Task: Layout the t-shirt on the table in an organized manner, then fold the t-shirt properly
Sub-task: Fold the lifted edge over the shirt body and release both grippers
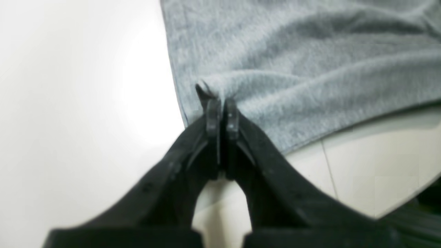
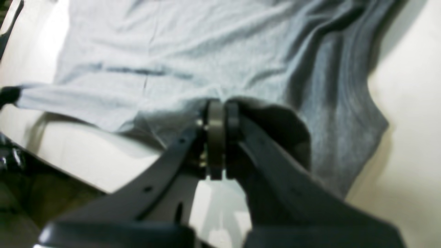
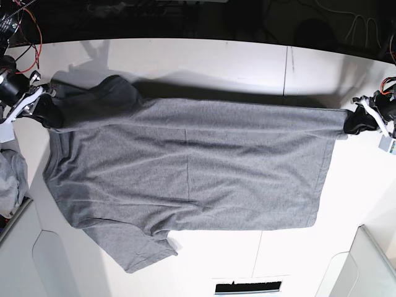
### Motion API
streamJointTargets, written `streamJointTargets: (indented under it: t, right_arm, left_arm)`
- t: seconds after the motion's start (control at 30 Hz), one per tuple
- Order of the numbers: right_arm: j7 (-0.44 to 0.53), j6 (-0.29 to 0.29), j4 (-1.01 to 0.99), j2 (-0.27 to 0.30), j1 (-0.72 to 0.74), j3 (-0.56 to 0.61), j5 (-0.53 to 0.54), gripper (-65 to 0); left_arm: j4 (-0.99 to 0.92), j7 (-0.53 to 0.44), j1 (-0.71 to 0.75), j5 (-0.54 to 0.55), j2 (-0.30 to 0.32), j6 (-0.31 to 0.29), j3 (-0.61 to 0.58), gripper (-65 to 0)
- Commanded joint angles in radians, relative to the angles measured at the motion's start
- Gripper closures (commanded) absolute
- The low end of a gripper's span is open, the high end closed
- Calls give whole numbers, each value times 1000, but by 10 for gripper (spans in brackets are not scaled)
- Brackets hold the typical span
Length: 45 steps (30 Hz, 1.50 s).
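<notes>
The t-shirt (image 3: pixel 185 179), a soft heather-grey knit with a faintly fuzzy, mottled surface, is lying across the middle of the smooth, glossy white table (image 3: pixel 204 62), which is showing a thin dark seam line. In the base view the shirt's long axis is running side to side: the hem is facing that view's right and the shoulders and sleeves its left, with one short sleeve spreading flat toward the near-left and the other bunching into shadowed folds at the far-left. The far edge is being drawn into a taut, nearly straight line between the two arms, while shallow ripples are crossing the body. The left gripper (image 1: pixel 222 103), matte black with slim tapering fingers, is pinching a hem corner, its jaws pressed together on a small pucker of cloth. The right gripper (image 2: pixel 220 110) is clamping the fabric at the shoulder end, jaws closed on a dark fold, with long creases fanning away from the grip.
</notes>
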<state>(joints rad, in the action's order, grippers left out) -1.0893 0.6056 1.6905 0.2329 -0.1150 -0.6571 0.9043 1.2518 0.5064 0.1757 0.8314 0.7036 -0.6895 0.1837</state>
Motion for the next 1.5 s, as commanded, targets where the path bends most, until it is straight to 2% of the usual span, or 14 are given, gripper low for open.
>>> streamJointTargets:
  t: [0.0,0.2,0.37,0.5,0.57,0.6,0.67,0.73,0.87,1.03,1.23,1.27,1.4,1.47]
  right_arm:
    - [24,1,-5,16,35,-5,19,0]
    - [33,1,-124,16,160,29,7,0]
    - [70,0,-203,16,242,87,-68,0]
    - [89,-5,-235,16,272,128,-125,0]
    - [109,-8,-237,15,273,141,-147,0]
    - [113,-12,-237,15,272,142,-159,-45]
    - [113,-19,-237,13,272,142,-175,-196]
    - [116,-19,-237,14,272,142,-183,-293]
    - [117,-27,-237,14,272,126,-183,-308]
    - [86,-34,-234,14,266,0,-182,-308]
    - [88,-34,-234,25,166,-208,-147,-309]
    - [89,-34,-234,24,146,-227,-144,-315]
    - [108,-34,-234,21,79,-239,-147,-435]
    - [127,-34,-235,22,58,-239,-162,-445]
  left_arm:
    - [-14,-32,-33,13,25,-9,-5,0]
    - [-116,-39,-166,8,23,-9,-80,0]
    - [-172,-75,-247,-70,-3,-9,-119,0]
    - [-207,-119,-259,-105,-19,-9,-136,0]
    - [-219,-135,-259,-119,-27,-9,-140,-67]
    - [-224,-138,-259,-119,-30,-9,-140,-113]
    - [-229,-144,-259,-119,-35,-9,-140,-201]
    - [-229,-144,-259,-119,-39,-9,-140,-268]
    - [-229,-119,-259,-117,-32,-9,-139,-291]
    - [-224,-29,-256,-4,8,-9,-96,-291]
    - [-224,132,-187,160,11,-9,66,-301]
    - [-223,141,-167,212,9,-9,72,-306]
    - [-222,83,-74,284,8,-9,84,-331]
    - [-217,82,-36,292,2,-9,105,-331]
